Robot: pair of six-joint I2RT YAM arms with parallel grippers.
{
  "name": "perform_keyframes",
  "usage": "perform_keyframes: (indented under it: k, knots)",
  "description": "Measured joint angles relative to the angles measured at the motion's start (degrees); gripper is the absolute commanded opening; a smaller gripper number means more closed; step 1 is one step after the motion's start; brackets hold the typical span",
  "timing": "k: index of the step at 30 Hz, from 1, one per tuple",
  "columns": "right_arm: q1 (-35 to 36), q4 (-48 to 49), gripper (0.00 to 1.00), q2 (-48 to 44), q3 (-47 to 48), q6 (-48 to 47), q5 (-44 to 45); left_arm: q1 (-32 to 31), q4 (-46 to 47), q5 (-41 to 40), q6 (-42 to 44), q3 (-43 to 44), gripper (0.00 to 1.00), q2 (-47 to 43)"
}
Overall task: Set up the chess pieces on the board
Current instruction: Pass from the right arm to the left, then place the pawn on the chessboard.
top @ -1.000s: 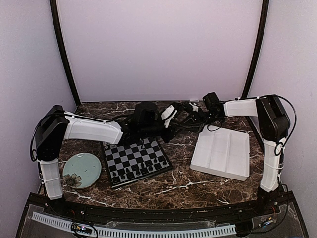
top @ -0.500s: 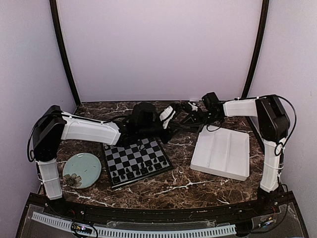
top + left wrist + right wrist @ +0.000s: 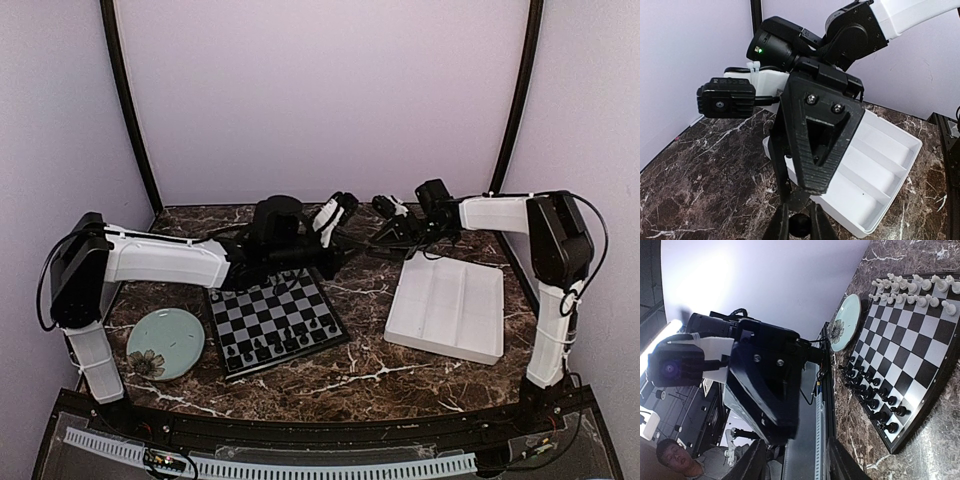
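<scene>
A round pale-green plate (image 3: 180,330) sat on the marbled table (image 3: 360,375) by the near left corner. Just to its right, left of the table's middle, lay the board (image 3: 270,312), turned slightly askew. In the right wrist view the black chess pieces (image 3: 875,395) stood in two rows along the board's near edge. The white chess pieces (image 3: 912,290) stood in two rows along its far edge, and the squares between were bare.

The left arm reached from the near left corner across the board's far side. It carried the left gripper (image 3: 335,212) raised over the middle of the far edge. In its own wrist view its fingers (image 3: 780,225) stood close together with a small dark round thing (image 3: 800,225) in the narrow gap. Whether they clamped it, or what it was, I could not tell.

Facing it, tip to tip, was the right gripper (image 3: 385,207), also lifted above the far edge. Its fingers (image 3: 754,460) were spread well apart in its own view, with the tip of the left gripper between them.

A white compartment tray (image 3: 448,308) lay toward the right edge.
</scene>
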Motion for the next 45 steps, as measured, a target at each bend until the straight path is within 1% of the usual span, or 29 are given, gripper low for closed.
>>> perform_keyframes:
  k: [3, 7, 10, 12, 15, 20, 25, 30, 37, 41, 45]
  knots:
    - [-1.2, -4.7, 0.43, -0.1, 1.1, -5.2, 1.9, 0.0, -0.8, -0.2, -0.7, 0.0, 0.01, -1.6]
    - [-2.3, -16.0, 0.43, -0.1, 5.7, -17.0, 6.5, 0.0, -4.3, -1.5, -1.1, -0.7, 0.02, -4.0]
    - [-2.6, -22.6, 0.43, -0.1, 9.3, -24.7, 9.5, 0.0, -8.5, -2.8, -1.0, -4.5, 0.03, -8.2]
    - [-2.6, -25.3, 0.43, -0.4, 9.9, -27.9, 10.8, 0.0, -12.4, -3.7, -1.0, -7.8, 0.03, -12.3]
    - [-2.5, -28.3, 0.43, -0.7, 9.9, -31.2, 12.4, 0.0, -19.2, -5.1, -0.9, -11.5, 0.03, -18.4]
    - [-2.5, -30.4, 0.43, -1.0, 9.9, -33.9, 14.2, 0.1, -29.0, -7.5, -0.3, -18.8, 0.03, -29.6]
    - [-2.5, -31.0, 0.43, -1.0, 9.9, -34.7, 15.1, 1.3, -34.6, -9.7, -1.2, -26.6, 0.03, -37.0]
    - [-2.5, -31.1, 0.43, -1.0, 9.9, -35.0, 15.3, 3.3, -36.2, -10.5, -3.0, -33.0, 0.03, -37.5]
    - [-2.6, -31.1, 0.43, -1.7, 9.7, -35.3, 15.7, 6.2, -36.8, -14.1, -7.6, -33.2, 0.05, -31.2]
    - [-2.6, -31.2, 0.43, -2.9, 9.4, -35.4, 16.2, 7.8, -34.9, -15.4, -9.8, -33.2, 0.05, -29.3]
    - [-2.6, -31.2, 0.43, -3.4, 9.4, -35.6, 16.3, 8.0, -33.2, -15.9, -11.2, -33.2, 0.06, -26.1]
